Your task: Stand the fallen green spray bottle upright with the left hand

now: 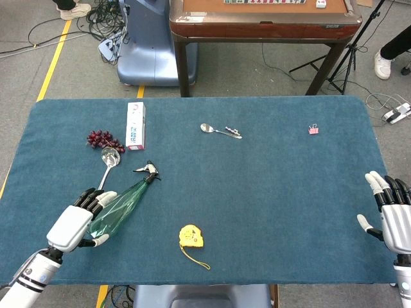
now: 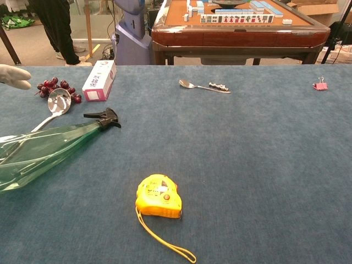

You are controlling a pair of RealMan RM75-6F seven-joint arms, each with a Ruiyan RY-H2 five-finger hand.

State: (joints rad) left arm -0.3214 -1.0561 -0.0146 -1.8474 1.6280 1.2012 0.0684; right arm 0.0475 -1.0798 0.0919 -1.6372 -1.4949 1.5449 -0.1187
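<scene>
The green spray bottle (image 1: pixel 123 204) lies on its side on the blue table, its black trigger head (image 1: pixel 149 171) pointing to the far side. In the chest view the bottle (image 2: pixel 49 148) stretches from the left edge toward the middle. My left hand (image 1: pixel 80 221) hovers at the bottle's base with fingers spread on one side and the thumb on the other, not closed on it. Only a white tip of that hand (image 2: pixel 14 76) shows at the chest view's left edge, above the bottle. My right hand (image 1: pixel 390 212) hovers open at the table's right edge.
A large spoon (image 1: pixel 109 160), dark grapes (image 1: pixel 104 139) and a white box (image 1: pixel 135 126) lie just beyond the bottle. A yellow tape measure (image 1: pixel 191 236) sits near the front. A small spoon (image 1: pixel 218 130) and a pink clip (image 1: pixel 313 129) lie farther back.
</scene>
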